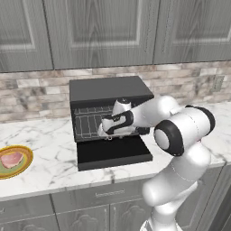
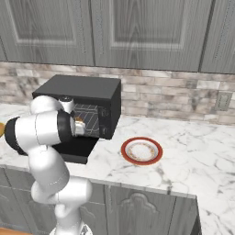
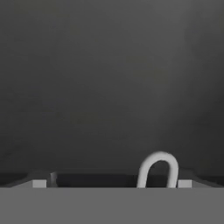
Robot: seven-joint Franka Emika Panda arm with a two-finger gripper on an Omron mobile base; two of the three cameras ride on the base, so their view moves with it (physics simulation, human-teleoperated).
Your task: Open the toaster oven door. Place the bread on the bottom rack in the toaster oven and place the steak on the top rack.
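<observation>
The black toaster oven (image 1: 110, 90) stands on the counter with its door (image 1: 113, 154) folded down flat in front. Light-grey wire racks (image 1: 88, 119) show inside the opening. My gripper (image 1: 105, 131) reaches into the oven mouth, just above the door. In the hand view its fingertips (image 3: 39, 183) stand wide apart before the dark interior, gripper (image 3: 111, 183) open and holding nothing. A tan-orange bit of the bread (image 2: 80, 122) peeks out beside my hand inside the oven; which rack it lies on is hidden. The pink steak (image 1: 11, 159) lies on a yellow-green plate (image 1: 25, 153) at the far left.
A red-rimmed plate (image 2: 156, 153) sits on the marble counter right of the oven. A curved grey wire loop (image 3: 158, 168) shows low in the hand view. Grey wall cabinets (image 1: 103, 27) hang above, and a brick backsplash with an outlet (image 2: 223, 101) is behind.
</observation>
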